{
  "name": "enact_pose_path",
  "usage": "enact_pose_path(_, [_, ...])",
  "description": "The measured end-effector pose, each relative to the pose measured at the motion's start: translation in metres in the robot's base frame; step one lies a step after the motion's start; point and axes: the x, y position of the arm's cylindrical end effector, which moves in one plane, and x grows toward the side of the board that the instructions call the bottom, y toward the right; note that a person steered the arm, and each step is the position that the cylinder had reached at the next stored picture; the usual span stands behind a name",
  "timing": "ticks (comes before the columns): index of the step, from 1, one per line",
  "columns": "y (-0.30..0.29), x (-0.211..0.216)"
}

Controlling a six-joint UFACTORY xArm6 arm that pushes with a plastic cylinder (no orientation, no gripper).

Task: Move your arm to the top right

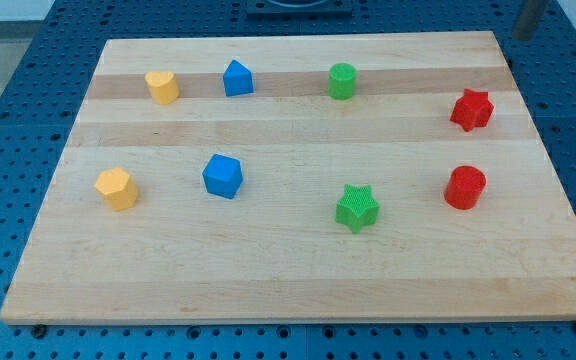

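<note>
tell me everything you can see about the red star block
The red star is a small, chunky star-shaped block in matte red that looks like plastic, with ribbed side walls. It stands flat on the wooden board, star face up, near the view's right edge in the upper row. Nothing touches it: the red cylinder sits apart below it, and my tip is at the view's top right, off the board, above and right of it.

1. This place looks like a robotics lab or a test bench.
2. A pale wooden board (298, 270) lies on a blue metal table (28, 80) with regular rows of small mounting holes, as on lab benches.
3. Small coloured plastic blocks, for example a red star (471, 109), stand on the board like test pieces.
</note>
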Motion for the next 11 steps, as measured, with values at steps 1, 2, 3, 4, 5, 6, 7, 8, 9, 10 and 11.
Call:
enact_pose_path(1, [0.0, 0.001])
enact_pose_path(2, [-0.003, 0.001])
enact_pose_path(3, [-0.023, 0.004])
enact_pose_path(4, [-0.02, 0.004])
enact_pose_path(5, [-0.013, 0.004])
enact_pose_path(6, [0.006, 0.004])
enact_pose_path(7, [-0.044, 0.027])
enact_pose_path(8, [-0.045, 0.028])
enact_pose_path(9, [-0.066, 0.023])
enact_pose_path(10, [-0.118, 0.014])
enact_pose_path(11, [-0.118, 0.014])
